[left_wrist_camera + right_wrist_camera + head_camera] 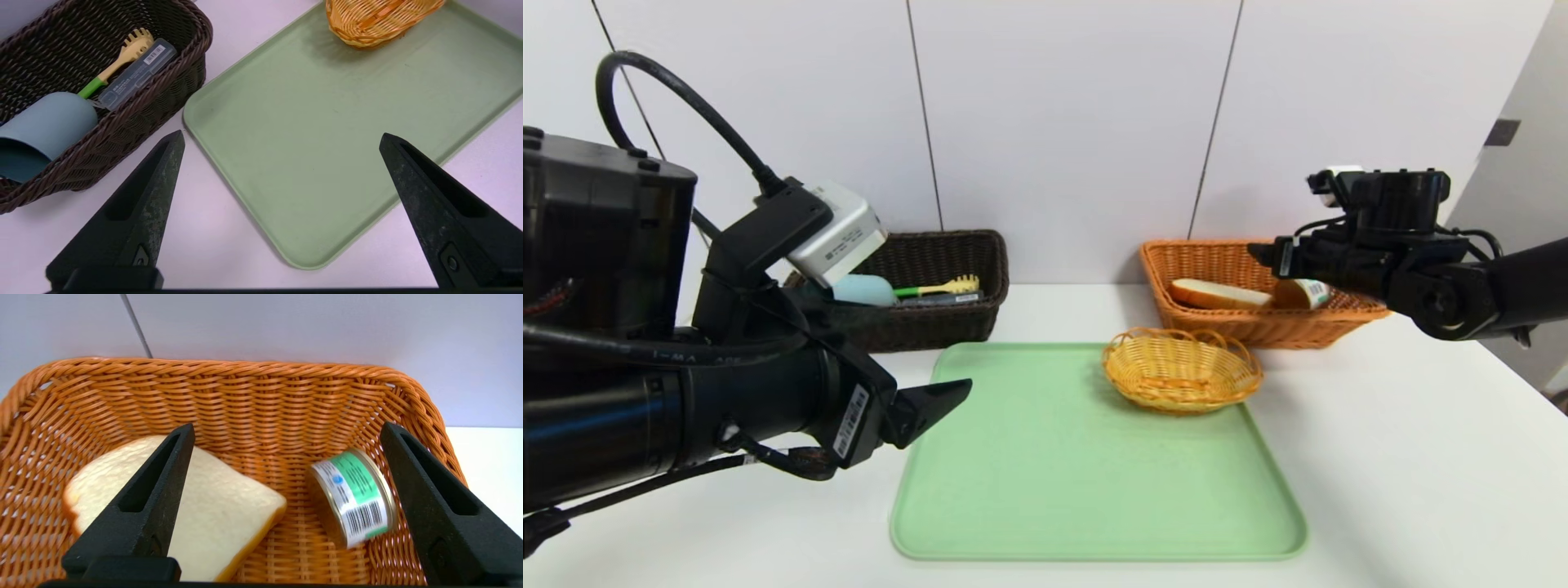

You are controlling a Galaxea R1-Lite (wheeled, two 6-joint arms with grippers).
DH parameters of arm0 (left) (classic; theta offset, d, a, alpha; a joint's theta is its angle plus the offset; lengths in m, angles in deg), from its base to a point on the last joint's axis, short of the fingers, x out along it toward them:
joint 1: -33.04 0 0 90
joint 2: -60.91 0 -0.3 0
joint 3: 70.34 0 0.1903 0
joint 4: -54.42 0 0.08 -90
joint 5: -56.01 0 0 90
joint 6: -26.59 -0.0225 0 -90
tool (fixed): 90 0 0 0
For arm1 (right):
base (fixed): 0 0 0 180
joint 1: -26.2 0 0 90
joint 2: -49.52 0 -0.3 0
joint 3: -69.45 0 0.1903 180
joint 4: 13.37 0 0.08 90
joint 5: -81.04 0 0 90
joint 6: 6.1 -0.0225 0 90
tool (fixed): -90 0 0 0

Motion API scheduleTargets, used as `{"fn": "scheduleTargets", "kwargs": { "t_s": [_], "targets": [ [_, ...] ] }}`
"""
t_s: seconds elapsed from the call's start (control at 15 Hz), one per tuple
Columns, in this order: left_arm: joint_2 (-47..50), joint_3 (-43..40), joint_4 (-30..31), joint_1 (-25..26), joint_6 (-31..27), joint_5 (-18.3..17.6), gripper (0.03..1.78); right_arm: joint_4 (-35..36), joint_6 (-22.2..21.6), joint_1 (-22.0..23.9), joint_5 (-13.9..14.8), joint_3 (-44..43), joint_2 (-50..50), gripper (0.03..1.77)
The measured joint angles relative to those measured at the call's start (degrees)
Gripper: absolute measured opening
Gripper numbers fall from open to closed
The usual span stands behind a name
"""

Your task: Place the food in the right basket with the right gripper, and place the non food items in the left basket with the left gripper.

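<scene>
The right gripper (287,429) spreads empty above the orange basket (261,367), likely to drop food; the left gripper (283,136) waits spread, empty.

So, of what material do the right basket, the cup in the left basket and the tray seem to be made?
Right basket: probably wicker or rattan, slightly glossy; orange-brown strands interlace. Cup: perhaps plastic, matte; smooth, evenly blue-grey. Tray: likely plastic, satin; uniform green with a moulded rim.
</scene>
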Motion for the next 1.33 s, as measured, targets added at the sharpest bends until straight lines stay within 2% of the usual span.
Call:
{"fn": "scheduleTargets", "kwargs": {
  "t_s": [0.27,0.53,0.67,0.93,1.07,1.2,1.33],
  "targets": [
    [1.6,0.1,-0.1,3.3,0.0,0.0,1.69,-7.5,-0.2,-0.7,-0.1,0.6,-6.0,1.62],
    [4.1,0.1,-0.2,9.7,0.2,0.1,1.69,-17.3,-1.4,-2.5,-0.1,2.1,-15.6,1.66],
    [5.1,0.0,-0.5,13.8,3.0,0.4,1.69,-21.9,-1.4,-3.3,0.4,3.8,-21.7,1.67],
    [6.0,-0.5,-4.1,19.8,7.9,0.7,1.69,-26.7,-0.3,-3.9,0.8,10.7,-34.9,1.69],
    [6.5,-1.3,-4.3,21.0,8.0,1.9,1.69,-29.1,0.4,-4.0,0.9,14.2,-41.2,1.69],
    [7.8,-1.8,-4.3,21.2,7.8,5.0,1.69,-30.8,1.0,-4.0,1.1,17.6,-47.7,1.69],
    [10.0,-3.5,-4.2,20.8,7.8,6.6,1.69,-33.2,2.0,-4.0,1.6,20.1,-54.1,1.69]
  ]
}}
